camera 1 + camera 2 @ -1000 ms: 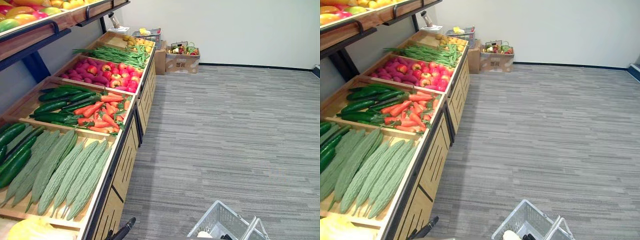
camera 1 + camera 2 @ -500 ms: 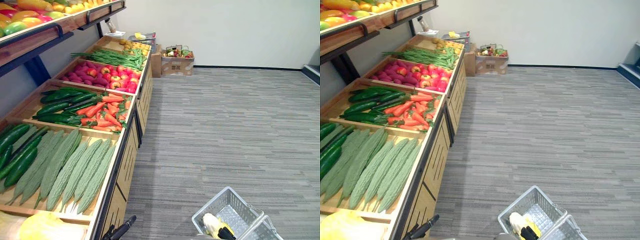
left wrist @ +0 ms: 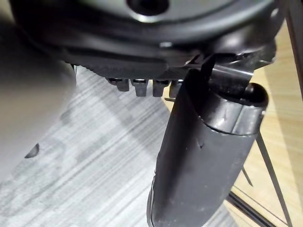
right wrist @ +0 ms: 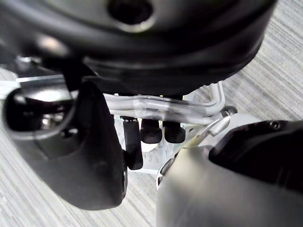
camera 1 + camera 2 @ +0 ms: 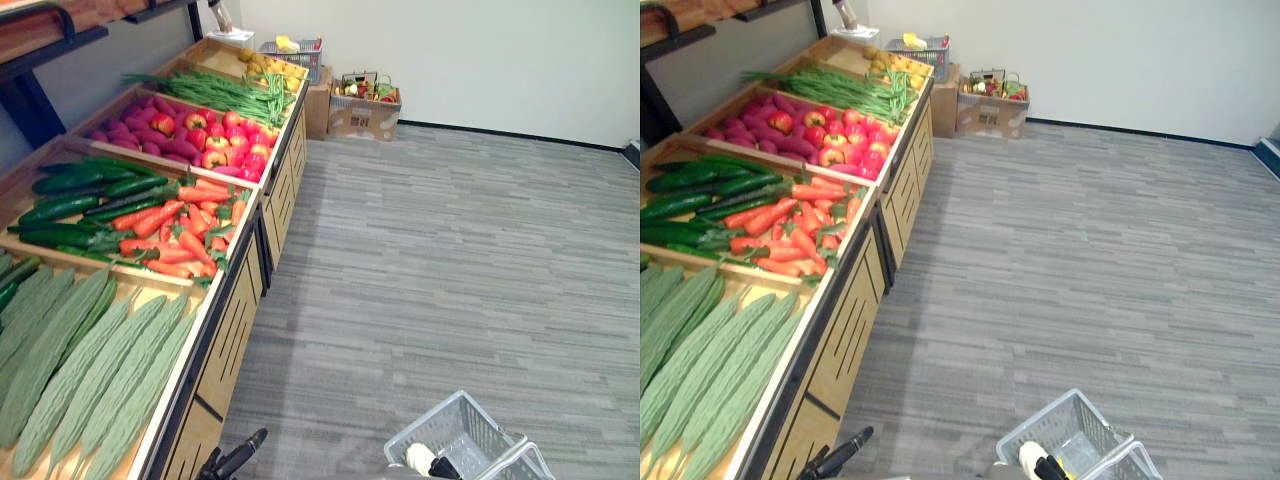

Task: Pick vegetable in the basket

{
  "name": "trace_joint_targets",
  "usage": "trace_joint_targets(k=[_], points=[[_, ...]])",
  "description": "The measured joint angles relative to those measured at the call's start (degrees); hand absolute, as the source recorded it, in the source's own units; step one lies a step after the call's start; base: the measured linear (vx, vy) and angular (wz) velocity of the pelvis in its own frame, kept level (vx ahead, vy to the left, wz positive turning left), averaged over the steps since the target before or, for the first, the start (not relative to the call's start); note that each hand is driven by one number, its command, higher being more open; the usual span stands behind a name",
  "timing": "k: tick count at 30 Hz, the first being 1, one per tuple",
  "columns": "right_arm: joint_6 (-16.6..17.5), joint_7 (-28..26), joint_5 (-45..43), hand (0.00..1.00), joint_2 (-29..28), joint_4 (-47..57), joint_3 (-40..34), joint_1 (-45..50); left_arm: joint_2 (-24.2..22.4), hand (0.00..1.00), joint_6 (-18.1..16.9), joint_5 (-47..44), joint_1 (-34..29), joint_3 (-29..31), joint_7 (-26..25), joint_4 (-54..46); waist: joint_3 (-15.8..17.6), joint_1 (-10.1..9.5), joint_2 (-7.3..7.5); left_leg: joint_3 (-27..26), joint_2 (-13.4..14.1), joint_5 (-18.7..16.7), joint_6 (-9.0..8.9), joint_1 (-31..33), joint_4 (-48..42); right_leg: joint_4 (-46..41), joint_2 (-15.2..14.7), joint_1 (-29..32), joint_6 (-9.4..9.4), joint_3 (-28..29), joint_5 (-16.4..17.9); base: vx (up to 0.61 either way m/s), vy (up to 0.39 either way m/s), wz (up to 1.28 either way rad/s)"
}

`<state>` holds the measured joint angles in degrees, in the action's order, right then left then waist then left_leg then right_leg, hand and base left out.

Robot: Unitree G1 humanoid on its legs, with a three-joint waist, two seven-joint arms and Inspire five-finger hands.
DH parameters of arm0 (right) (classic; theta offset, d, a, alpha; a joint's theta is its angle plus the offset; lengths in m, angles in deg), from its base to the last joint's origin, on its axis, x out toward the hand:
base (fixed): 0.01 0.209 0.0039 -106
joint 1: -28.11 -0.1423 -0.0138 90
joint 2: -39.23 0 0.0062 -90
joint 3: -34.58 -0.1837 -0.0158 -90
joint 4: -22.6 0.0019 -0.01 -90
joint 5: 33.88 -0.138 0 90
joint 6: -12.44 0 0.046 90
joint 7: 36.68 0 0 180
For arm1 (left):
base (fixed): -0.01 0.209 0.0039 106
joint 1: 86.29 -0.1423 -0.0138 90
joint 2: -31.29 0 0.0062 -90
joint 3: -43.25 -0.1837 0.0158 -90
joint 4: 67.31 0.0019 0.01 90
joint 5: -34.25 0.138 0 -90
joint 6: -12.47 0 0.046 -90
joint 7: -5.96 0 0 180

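No lettering, number or sign can be read with certainty. A small dark printed mark is seen on the front face of the brown cardboard box (image 5: 365,120), which is set on the floor just beyond the far end of the wooden produce stand (image 5: 232,338); its characters are too small to be made out.

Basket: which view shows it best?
The left eye view: the grey wire basket shows its mesh walls and rim at the lower right. The right eye view shows much the same. The right wrist view shows its handle bars, with the right hand curled round them.
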<state>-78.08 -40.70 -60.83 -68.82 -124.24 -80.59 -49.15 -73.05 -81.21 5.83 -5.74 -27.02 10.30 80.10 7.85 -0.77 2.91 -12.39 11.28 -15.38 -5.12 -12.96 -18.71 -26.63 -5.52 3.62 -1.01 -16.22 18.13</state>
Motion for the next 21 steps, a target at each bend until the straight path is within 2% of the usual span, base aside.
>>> trace_joint_targets(k=[1, 2, 3, 4, 5, 6, 7, 8, 10, 11, 12, 13, 15, 16, 17, 18, 19, 20, 21], points=[[-0.09, 0.01, -0.01, 0.0, 0.24, 0.1, -0.17, 0.06, -0.31, 1.0, 0.06, 0.15, 0.05, 0.63, 0.18, -0.08, -0.06, 0.36, -0.59, 0.9, 1.11, -1.08, -0.2, 2.29, -5.13, 0.34, 0.44, -0.59, 0.26, -0.6, 0.26, 0.46, -0.108, 0.22], [-0.1, 0.34, 0.0, 0.0, 0.88, 0.31, -0.3, 0.15, -1.37, 1.0, 0.16, 0.23, 0.72, 2.44, 0.61, -1.12, 0.06, 0.59, -1.75, 2.62, 3.26, -1.04, -0.6, 7.29, -15.84, 0.85, 1.45, -2.2, 0.69, -0.99, 0.72, 0.38, -0.075, 0.16], [-0.07, 0.45, 0.0, 0.0, 1.22, 0.32, -0.3, 0.25, -1.93, 1.0, 0.12, 0.23, 0.92, 3.09, 0.71, -1.29, 0.02, 0.7, -2.46, 3.56, 4.32, -0.06, -1.62, 9.26, -20.27, 1.53, 2.12, -3.21, 0.71, -1.16, 0.75, 0.45, -0.044, 0.1], [-0.18, 0.57, 0.0, 0.0, 1.64, 0.29, -0.27, 0.51, -2.54, 1.0, -0.02, 0.2, 1.15, 3.99, 0.72, -1.88, 0.21, 0.86, -3.06, 4.48, 6.02, 4.45, -2.34, 12.64, -29.39, 4.26, 3.12, -6.53, 0.73, -1.14, 0.73, 0.36, 0.016, 0.07], [-0.06, 0.74, -0.05, 0.0, 1.88, 0.15, -0.22, 0.81, -2.49, 1.0, -0.12, 0.18, 1.25, 4.1, 0.98, -2.49, 0.56, 0.75, -3.27, 4.57, 7.43, 5.86, -1.39, 16.37, -38.17, 7.41, 3.45, -10.37, 0.71, -1.18, 0.7, 0.34, 0.026, 0.09], [-0.02, 0.99, -0.04, 0.0, 2.05, -0.25, -0.25, 1.06, -2.36, 1.0, -0.11, 0.19, 1.46, 4.1, 1.18, -2.54, 0.68, 0.77, -3.25, 4.25, 7.46, 4.26, -0.6, 18.2, -41.57, 8.93, 3.37, -12.3, 0.68, -1.16, 0.67, 0.33, 0.046, 0.07], [-0.05, 0.99, -0.04, 0.0, 2.01, -0.38, -0.24, 1.59, -1.96, 1.0, -0.11, 0.26, 1.68, 4.1, 1.56, -2.73, 0.9, 0.7, -2.7, 2.69, 6.92, 1.02, 0.72, 21.43, -43.75, 11.92, 2.56, -15.75, 0.09, -1.07, 0.34, 0.32, 0.096, -0.07], [-0.05, 0.98, -0.05, 0.0, 1.86, -0.36, -0.23, 1.42, -1.65, 1.0, -0.18, 0.41, 1.62, 4.08, 1.9, -3.5, 1.49, 0.54, -1.57, -0.05, 5.63, -2.24, 2.04, 24.5, -42.33, 13.94, 0.98, -18.38, -0.16, -0.38, 0.12, 0.33, 0.127, -0.19], [0.0, 0.96, -0.04, 0.0, 1.85, -0.3, -0.13, 0.59, -1.62, 1.0, -0.44, 1.11, 1.67, 3.87, 2.22, -4.14, 2.25, -0.42, -0.53, -2.56, 3.18, -4.05, 3.67, 28.78, -35.89, 13.95, -1.43, -19.55, -0.3, 1.46, 0.04, 0.34, 0.227, -0.49], [0.0, 1.01, -0.02, 0.0, 1.63, -0.28, 0.26, -0.29, -1.06, 1.0, -0.12, 1.46, 2.19, 2.55, 3.39, -4.48, 2.69, -1.46, -0.47, -1.03, 1.37, -1.71, 3.89, 30.75, -24.22, 12.88, -1.4, -19.54, -0.65, 3.39, 0.05, 0.42, 0.341, -0.95], [-0.35, 1.08, 0.06, 0.0, 1.38, -0.66, 1.84, -1.19, -0.73, 1.0, -1.49, 1.61, 2.33, 2.02, 3.03, -4.37, 3.23, -2.65, 0.12, -0.84, 0.17, 2.69, 3.92, 28.92, -16.9, 11.39, -1.21, -19.72, -3.89, 7.02, 0.86, 0.37, 0.253, -0.77], [-0.37, 1.04, -0.15, 0.0, 0.11, 0.03, 3.99, -0.96, 0.97, 1.0, -1.13, 2.32, 1.92, 1.28, 3.02, -4.2, 3.14, -2.31, 1.91, -1.3, -1.19, 3.46, 4.42, 26.38, -13.5, 11.81, -0.7, -19.62, -3.05, 10.62, 1.14, 0.38, 0.134, -0.33], [0.01, 0.36, -0.32, 0.0, -0.34, 1.55, 6.61, -1.12, 0.86, 1.0, -1.33, 1.94, 3.16, 1.51, 2.09, -2.18, 3.29, -2.09, 1.44, -0.63, -0.67, 5.26, 4.83, 23.83, -8.77, 15.2, 4.01, -17.62, -1.47, 14.06, 1.3, 0.33, -0.004, 0.02], [0.0, 0.32, -0.32, 0.0, -0.12, 2.2, 7.24, -1.11, 0.59, 1.0, -1.36, 1.87, 3.14, 1.57, 1.85, -2.14, 3.49, -2.1, 1.12, -0.66, -0.5, 5.29, 4.81, 22.91, -8.45, 17.19, 4.65, -17.57, -0.99, 14.63, 0.91, 0.22, -0.053, -0.36], [0.01, 0.24, -0.31, 0.0, 0.36, 3.25, 8.55, -1.08, 0.4, 1.0, -1.19, 1.07, 2.56, 1.6, 1.34, -1.99, 3.6, -2.21, 0.9, -1.28, -0.54, 5.2, 4.92, 21.47, -9.63, 23.12, 4.66, -17.73, -0.57, 15.94, -3.44, 0.14, -0.075, -0.36], [-0.03, 0.29, -0.24, 0.0, 0.64, 3.77, 9.68, -0.92, -0.09, 1.0, -0.96, 0.78, 2.56, 1.33, 1.06, -1.5, 3.28, -1.74, 0.02, -1.2, -0.38, 4.77, 5.13, 21.16, -12.6, 23.4, 4.78, -18.8, -0.02, 16.73, -7.63, 0.15, -0.069, -0.35], [-0.04, 0.33, -0.29, 0.0, 1.35, 3.77, 9.68, -0.74, -0.7, 1.0, -0.85, 0.8, 2.38, 1.34, 1.08, -1.44, 3.05, -1.91, -0.37, -1.51, 0.01, 4.66, 5.17, 21.62, -14.48, 22.95, 4.79, -18.75, -0.17, 17.58, -7.75, 0.18, -0.032, -0.29], [-0.44, 0.25, -0.24, 0.0, 2.95, 3.68, 9.66, -0.84, -2.23, 1.0, -1.17, 0.69, 1.65, 1.45, 1.18, -1.58, 2.18, -2.14, -2.1, -1.22, -0.42, 2.59, 3.27, 21.68, -12.43, 21.94, 4.94, -18.63, -0.28, 18.31, -7.68, 0.23, -0.007, -0.33], [-0.43, 0.06, -0.07, 0.0, 3.8, 3.66, 9.44, -1.15, -3.39, 1.0, -1.38, -0.22, 1.12, 1.41, 1.23, -1.55, 1.91, -2.1, -3.92, -1.25, -0.93, 3.92, 3.85, 20.32, -7.85, 21.02, 5.45, -18.47, -0.53, 18.28, -7.5, 0.22, 0.006, -0.34]])
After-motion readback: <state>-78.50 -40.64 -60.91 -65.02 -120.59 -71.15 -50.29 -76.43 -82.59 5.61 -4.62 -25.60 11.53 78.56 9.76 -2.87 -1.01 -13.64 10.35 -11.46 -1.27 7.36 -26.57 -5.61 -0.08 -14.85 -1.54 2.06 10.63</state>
